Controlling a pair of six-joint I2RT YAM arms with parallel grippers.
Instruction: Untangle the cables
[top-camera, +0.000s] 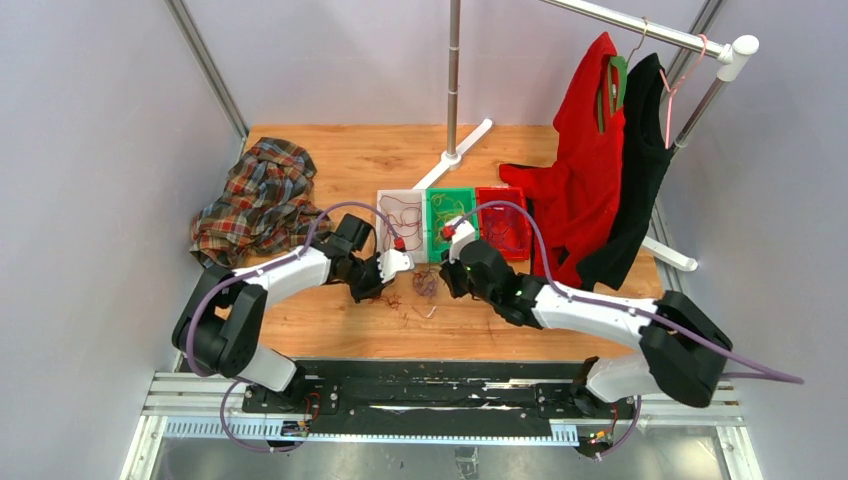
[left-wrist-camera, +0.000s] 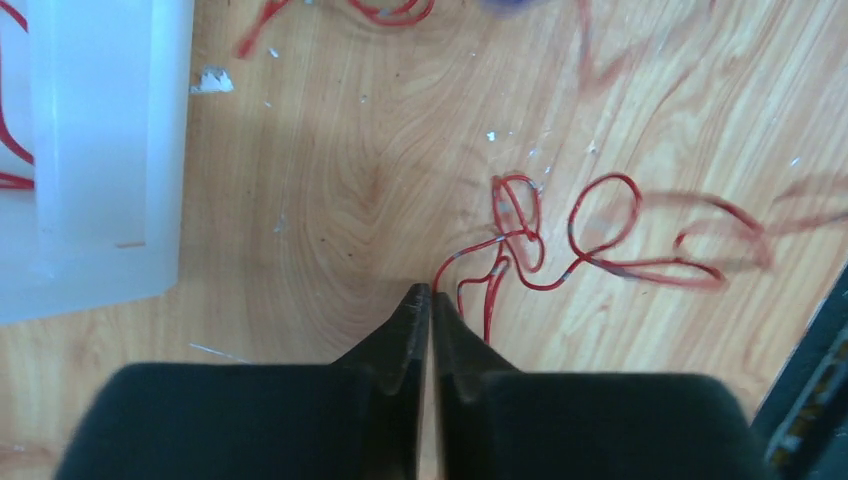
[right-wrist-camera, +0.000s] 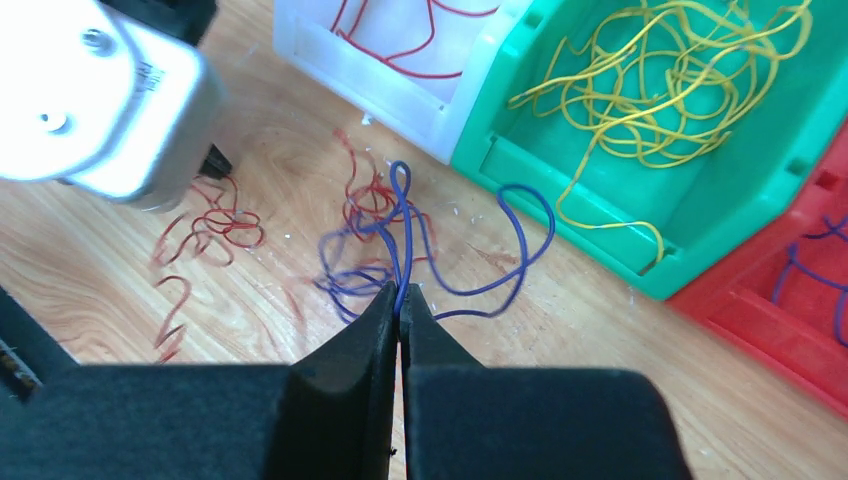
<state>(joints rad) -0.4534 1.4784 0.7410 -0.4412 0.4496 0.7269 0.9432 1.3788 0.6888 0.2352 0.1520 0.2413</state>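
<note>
Loose red and purple cables (top-camera: 420, 287) lie tangled on the wooden table between my two grippers. My left gripper (top-camera: 372, 290) is shut, and in the left wrist view its tips (left-wrist-camera: 431, 290) pinch the end of a red cable (left-wrist-camera: 600, 265) that loops away to the right on the wood. My right gripper (top-camera: 447, 280) is shut on a purple cable (right-wrist-camera: 404, 230) at its tips (right-wrist-camera: 401, 290). That cable is lifted out of a purple and red tangle (right-wrist-camera: 365, 275). More red cable (right-wrist-camera: 215, 225) lies under the left gripper's white body (right-wrist-camera: 100, 95).
Three bins stand just beyond the tangle: a white one (top-camera: 382, 225) holding red cables, a green one (top-camera: 452, 195) holding yellow cables (right-wrist-camera: 650, 90), and a red one (top-camera: 500, 192) holding purple cables. A plaid shirt (top-camera: 255, 200) lies far left. Red (top-camera: 590, 150) and black (top-camera: 640, 150) garments hang on a rack at the right.
</note>
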